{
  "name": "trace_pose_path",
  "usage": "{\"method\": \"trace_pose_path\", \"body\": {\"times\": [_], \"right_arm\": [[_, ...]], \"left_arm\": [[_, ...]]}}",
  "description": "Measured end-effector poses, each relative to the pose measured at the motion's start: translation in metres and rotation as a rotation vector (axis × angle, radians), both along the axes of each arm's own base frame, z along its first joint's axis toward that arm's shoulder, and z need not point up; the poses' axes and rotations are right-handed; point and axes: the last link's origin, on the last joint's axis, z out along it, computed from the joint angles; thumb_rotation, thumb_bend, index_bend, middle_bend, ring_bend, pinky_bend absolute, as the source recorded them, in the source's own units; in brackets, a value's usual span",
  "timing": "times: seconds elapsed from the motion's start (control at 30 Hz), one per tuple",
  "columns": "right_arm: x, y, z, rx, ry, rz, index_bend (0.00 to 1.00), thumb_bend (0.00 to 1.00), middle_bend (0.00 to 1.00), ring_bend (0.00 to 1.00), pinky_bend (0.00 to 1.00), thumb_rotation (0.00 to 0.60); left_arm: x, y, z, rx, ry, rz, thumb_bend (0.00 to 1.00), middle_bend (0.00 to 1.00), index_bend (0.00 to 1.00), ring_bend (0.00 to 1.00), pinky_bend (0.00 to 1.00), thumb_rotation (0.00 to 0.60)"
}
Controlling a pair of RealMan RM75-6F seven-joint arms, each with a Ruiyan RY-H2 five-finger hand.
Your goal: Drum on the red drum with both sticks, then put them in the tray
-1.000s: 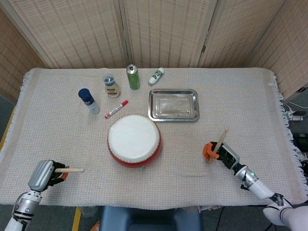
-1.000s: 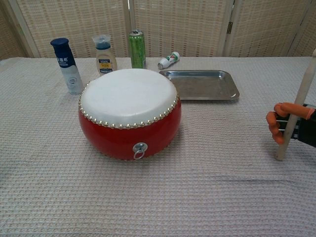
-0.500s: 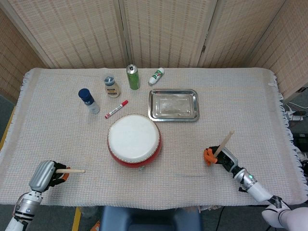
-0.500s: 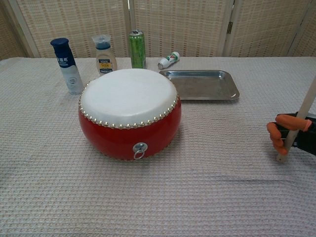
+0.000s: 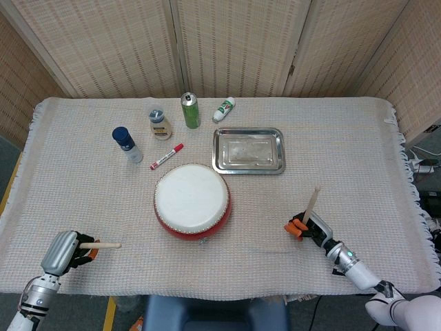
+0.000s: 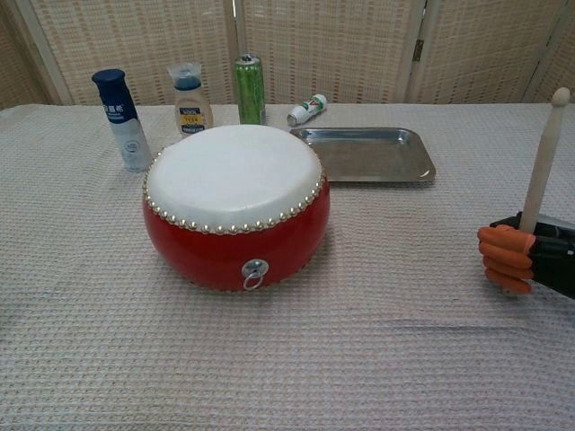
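Orange-tipped fingers (image 6: 505, 260) of the right hand (image 5: 307, 226) wrap one drumstick (image 6: 541, 160), holding it upright, head up, probably ready to swing. At the table's near left corner, the left hand (image 5: 67, 249) grips the other drumstick (image 5: 102, 245) level, pointing toward the red drum (image 5: 192, 200). That drum sits mid-table between both hands, well apart from each. Just behind it lies the steel tray (image 5: 248, 150), empty for the sticks.

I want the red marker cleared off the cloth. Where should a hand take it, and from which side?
Take the red marker at its mid-barrel, from above, fingers across its width. It lies flat and diagonal on the cloth, one side toward the red drum, so only the barrel's sides offer purchase.
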Motion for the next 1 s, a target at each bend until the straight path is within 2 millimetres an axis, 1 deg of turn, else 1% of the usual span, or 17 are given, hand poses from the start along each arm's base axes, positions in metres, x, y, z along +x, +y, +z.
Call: {"method": "trace_pose_path", "body": {"times": [0.03,0.1,0.17,0.27,0.43,0.53,0.63,0.73,0.83,0.9,1.0], "right_arm": [[0.001,0.0,-0.001,-0.007,0.005,0.004,1.0,0.62,0.99,0.99,0.99,0.6],[0.003,-0.002,-0.001,-0.024,0.024,0.019,1.0,0.83,1.0,1.0,1.0,0.6],[0.005,-0.003,-0.002,-0.042,0.059,0.045,1.0,0.91,1.0,1.0,1.0,0.6],[0.009,-0.005,-0.001,-0.063,0.119,0.09,1.0,0.99,1.0,1.0,1.0,0.6],[0.015,-0.01,0.006,-0.077,0.275,0.191,1.0,1.0,1.0,1.0,1.0,0.6],[0.02,-0.014,0.015,-0.078,0.406,0.268,1.0,1.0,1.0,1.0,1.0,0.6],[0.028,-0.019,0.029,-0.071,0.556,0.353,1.0,1.0,1.0,1.0,1.0,0.6],[0.042,-0.025,0.049,-0.07,0.708,0.44,1.0,1.0,1.0,1.0,1.0,0.6],[0.062,-0.036,0.07,-0.085,0.848,0.517,1.0,1.0,1.0,1.0,1.0,0.6],[0.078,-0.046,0.083,-0.099,0.936,0.563,1.0,1.0,1.0,1.0,1.0,0.6],[0.104,-0.062,0.097,-0.122,1.036,0.616,1.0,1.0,1.0,1.0,1.0,0.6]], "left_arm": [[0.0,0.0,0.0,0.0,-0.001,0.001,0.55,1.0,1.0,1.0,1.0,0.6],[-0.001,0.0,0.0,0.0,-0.002,0.002,0.55,1.0,1.0,1.0,1.0,0.6],[-0.002,0.001,0.0,-0.001,-0.001,0.002,0.55,1.0,1.0,1.0,1.0,0.6],[-0.003,0.002,0.0,-0.005,0.007,0.0,0.55,1.0,1.0,1.0,1.0,0.6],[-0.004,0.005,0.002,-0.013,0.034,-0.018,0.55,1.0,1.0,1.0,1.0,0.6],[-0.001,0.009,0.004,-0.019,0.068,-0.048,0.55,1.0,1.0,1.0,1.0,0.6],[0.004,0.016,0.009,-0.023,0.116,-0.094,0.55,1.0,1.0,1.0,1.0,0.6],[0.012,0.028,0.016,-0.013,0.152,-0.138,0.55,1.0,1.0,1.0,1.0,0.6],[0.022,0.041,0.023,0.0,0.184,-0.178,0.55,1.0,1.0,1.0,1.0,0.6],[0.03,0.05,0.026,0.003,0.212,-0.205,0.55,1.0,1.0,1.0,1.0,0.6],[0.043,0.065,0.029,0.002,0.261,-0.243,0.55,1.0,1.0,1.0,1.0,0.6]]}}
